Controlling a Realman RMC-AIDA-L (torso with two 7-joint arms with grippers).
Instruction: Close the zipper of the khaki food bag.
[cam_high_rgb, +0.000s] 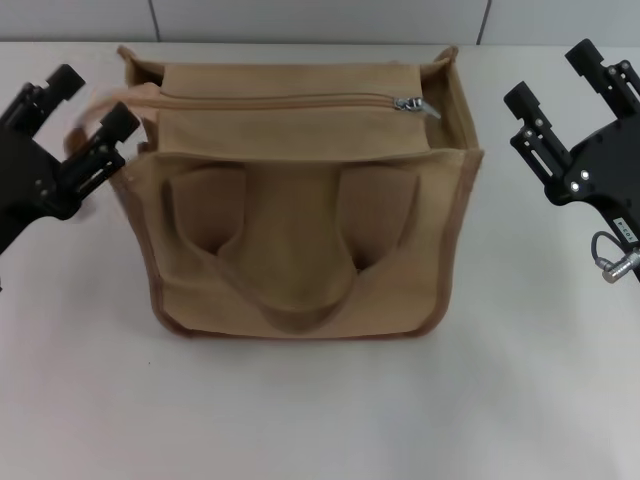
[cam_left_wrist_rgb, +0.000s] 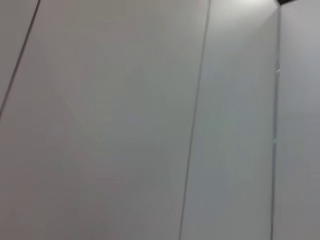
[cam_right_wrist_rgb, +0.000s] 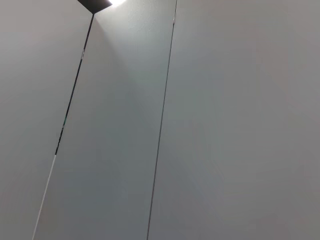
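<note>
Evidently nothing is gripped: the left gripper (cam_high_rgb: 88, 112) hangs with fingers apart, just beside the bag's (cam_high_rgb: 300, 250) left edge, and the right gripper (cam_high_rgb: 565, 80), also apart, sits off its right side. Between them the zipper (cam_high_rgb: 290, 102) looks drawn across, its pull (cam_high_rgb: 410, 104) nearest the right gripper. Next, probably, pinching that pull to seat it.

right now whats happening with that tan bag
Nothing is gripping the khaki food bag yet. It stands on the white table between the arms. The left gripper hovers open at its left side, the right gripper open and apart on the right. The zipper pull sits near the bag's right end.
</note>
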